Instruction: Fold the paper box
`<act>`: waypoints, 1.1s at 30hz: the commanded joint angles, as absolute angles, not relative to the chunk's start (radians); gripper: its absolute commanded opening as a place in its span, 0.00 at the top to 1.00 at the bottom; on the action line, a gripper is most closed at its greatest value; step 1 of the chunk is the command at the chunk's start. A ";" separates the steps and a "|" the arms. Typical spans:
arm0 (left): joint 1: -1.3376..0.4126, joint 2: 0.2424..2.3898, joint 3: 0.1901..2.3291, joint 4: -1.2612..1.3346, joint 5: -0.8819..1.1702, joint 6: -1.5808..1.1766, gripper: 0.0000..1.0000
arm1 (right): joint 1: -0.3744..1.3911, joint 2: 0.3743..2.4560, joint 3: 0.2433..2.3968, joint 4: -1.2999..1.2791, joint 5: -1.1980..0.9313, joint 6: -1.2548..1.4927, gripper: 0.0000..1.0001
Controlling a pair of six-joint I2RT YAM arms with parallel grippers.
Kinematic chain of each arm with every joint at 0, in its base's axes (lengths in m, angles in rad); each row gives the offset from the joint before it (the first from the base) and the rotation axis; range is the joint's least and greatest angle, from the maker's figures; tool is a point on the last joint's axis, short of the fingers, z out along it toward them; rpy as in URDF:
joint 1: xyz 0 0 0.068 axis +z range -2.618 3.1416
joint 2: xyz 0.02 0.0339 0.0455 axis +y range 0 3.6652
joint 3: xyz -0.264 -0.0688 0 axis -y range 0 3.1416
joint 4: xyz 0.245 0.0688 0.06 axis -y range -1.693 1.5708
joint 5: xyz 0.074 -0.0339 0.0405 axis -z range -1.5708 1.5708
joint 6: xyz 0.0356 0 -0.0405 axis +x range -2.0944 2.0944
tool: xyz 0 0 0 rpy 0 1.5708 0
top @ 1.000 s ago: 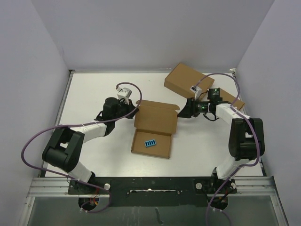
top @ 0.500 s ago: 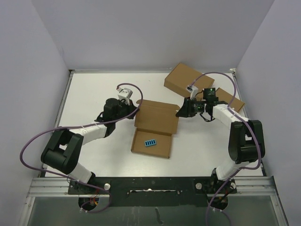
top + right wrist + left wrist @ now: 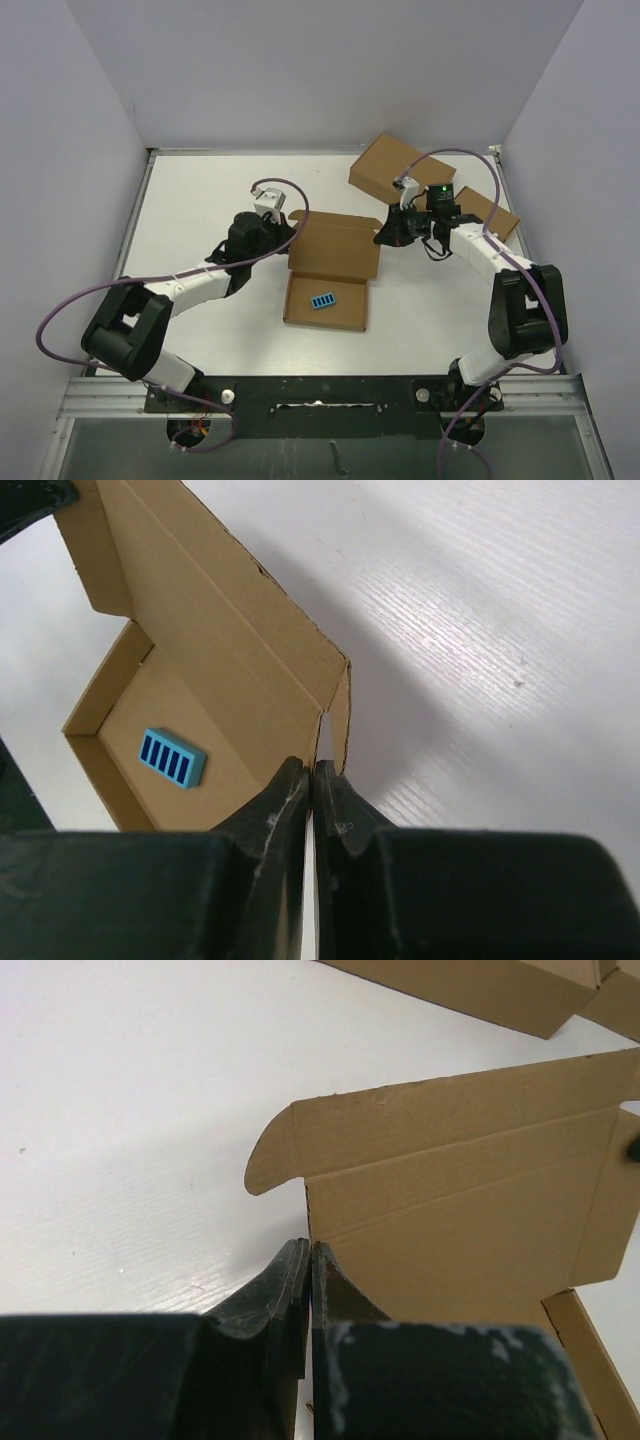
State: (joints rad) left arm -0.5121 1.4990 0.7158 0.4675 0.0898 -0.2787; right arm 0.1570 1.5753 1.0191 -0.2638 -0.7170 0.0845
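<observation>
The paper box (image 3: 345, 314) lies open at the table's middle, its hinged lid (image 3: 336, 246) raised toward the back. A small blue striped block (image 3: 323, 301) rests in its tray, also seen in the right wrist view (image 3: 172, 757). My left gripper (image 3: 291, 232) is shut on the lid's left edge; in the left wrist view (image 3: 308, 1252) the cardboard edge runs down between the closed fingers, below a rounded side flap (image 3: 275, 1150). My right gripper (image 3: 381, 238) is shut on the lid's right edge, its closed fingers (image 3: 312, 772) pinching the side flap (image 3: 340, 720).
A larger brown box (image 3: 395, 168) stands at the back right, just behind the right wrist. A smaller narrow brown box (image 3: 492, 213) lies to its right, near the right wall. Purple cables loop above both arms.
The right gripper has moved in to the lid's right edge and shut on it. The left arm has shifted slightly right, still shut on the left edge.
</observation>
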 commanded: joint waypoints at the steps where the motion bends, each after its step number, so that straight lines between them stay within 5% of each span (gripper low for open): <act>1: -0.576 1.445 0.781 0.460 -0.036 -0.314 1.00 | 0.212 1.502 1.075 -0.236 -0.614 0.043 1.00; 16: -0.616 1.643 0.944 0.598 -0.153 -0.267 1.00 | 0.301 1.510 1.131 -0.071 -0.343 -0.071 1.00; 33: -0.601 1.708 0.901 0.713 -0.122 -0.272 1.00 | 0.359 1.556 1.065 0.117 -0.176 -0.149 1.00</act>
